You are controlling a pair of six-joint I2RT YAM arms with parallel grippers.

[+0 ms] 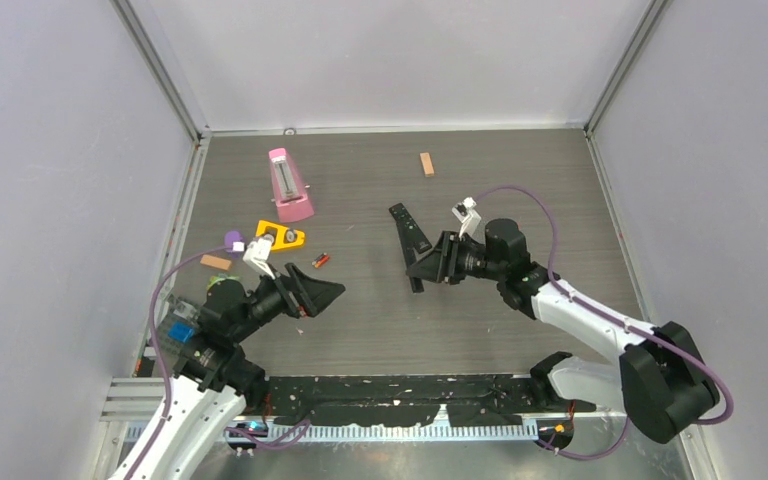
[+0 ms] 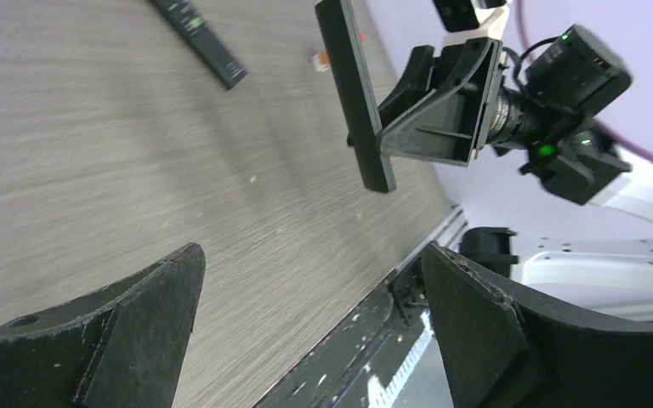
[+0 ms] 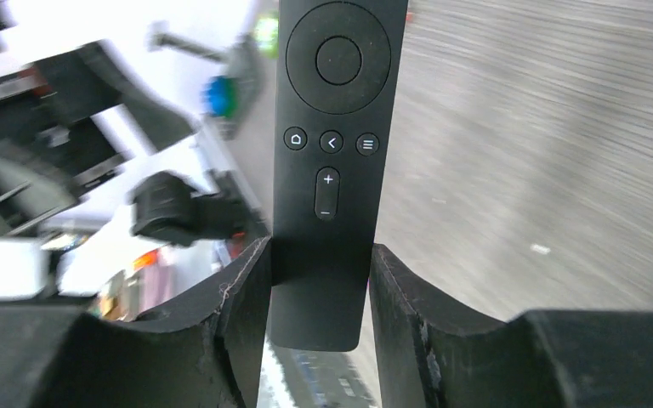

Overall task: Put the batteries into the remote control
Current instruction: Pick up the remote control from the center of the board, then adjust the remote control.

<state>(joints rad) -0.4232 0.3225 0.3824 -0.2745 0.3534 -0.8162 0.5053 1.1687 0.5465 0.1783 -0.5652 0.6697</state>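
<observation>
My right gripper (image 1: 438, 262) is shut on the lower end of a black remote control (image 3: 332, 127) and holds it above the table, button face toward the right wrist camera. The left wrist view shows this held remote (image 2: 355, 93) edge-on in the right gripper. A second black bar with buttons (image 1: 409, 226) lies flat on the table just behind it and also shows in the left wrist view (image 2: 200, 38). Two small red-and-dark batteries lie on the table near my left gripper (image 1: 326, 291). The left gripper (image 2: 315, 255) is open, empty and held above the table.
A pink upright object (image 1: 288, 186), a yellow tool (image 1: 282, 235), a purple piece (image 1: 233, 239) and a tan block (image 1: 215, 262) sit at the left. A wooden block (image 1: 427, 163) lies at the back. Grey walls enclose the table (image 1: 520, 190).
</observation>
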